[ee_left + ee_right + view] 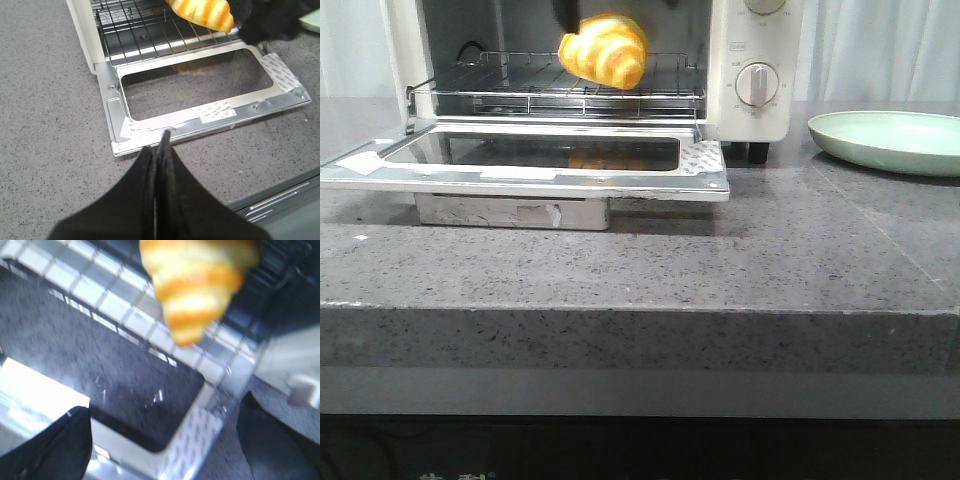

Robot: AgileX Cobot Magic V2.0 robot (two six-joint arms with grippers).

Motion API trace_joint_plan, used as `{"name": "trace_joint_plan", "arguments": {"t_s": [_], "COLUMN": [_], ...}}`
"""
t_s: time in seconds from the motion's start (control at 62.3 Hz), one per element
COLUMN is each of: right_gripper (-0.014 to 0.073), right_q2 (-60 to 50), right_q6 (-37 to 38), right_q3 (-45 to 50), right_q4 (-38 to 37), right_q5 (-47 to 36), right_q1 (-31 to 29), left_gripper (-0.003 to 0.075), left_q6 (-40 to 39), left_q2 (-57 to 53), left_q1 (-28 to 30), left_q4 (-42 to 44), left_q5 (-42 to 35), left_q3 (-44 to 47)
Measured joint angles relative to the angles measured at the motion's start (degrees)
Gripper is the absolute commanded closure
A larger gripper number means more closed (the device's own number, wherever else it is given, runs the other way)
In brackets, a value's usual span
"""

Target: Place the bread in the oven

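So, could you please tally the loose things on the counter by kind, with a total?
Bread: 1, above the rack in the oven
Oven: 1, door open
Plate: 1, pale green, right of the oven
Total: 3

One bread (605, 49), one oven (570, 110) with one rack (570, 90) and one drop-down door (535, 165), two knobs seen (757, 84), one green plate (890, 140), one grey worktop (720, 260), two black hands: left (159, 165), right (165, 440).
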Motion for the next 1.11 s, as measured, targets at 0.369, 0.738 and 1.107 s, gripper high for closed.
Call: {"name": "trace_joint_plan", "arguments": {"t_s": [0.369,0.738,1.107], "right_gripper": [-0.001,-0.001,-0.001], "right_q2": [-26.7,-55.0,-75.4], "right_q6": [-1.2,-8.0,-8.1], "right_q3": [35.1,57.4,66.0], "right_q4": [7.0,14.0,14.2], "right_q5": [-16.4,-21.2,-19.2], "right_q1": [-9.7,-18.8,-18.8], "left_gripper": [0.0739,0.0739,0.0739], "left_q6": [0.0,0.0,0.0], "left_q2": [0.0,0.0,0.0], "left_q1": [0.0,0.0,0.0], "left_q4": [0.0,0.0,0.0], "left_q5": [0.0,0.0,0.0], "left_q3": [0.0,0.0,0.0]}}
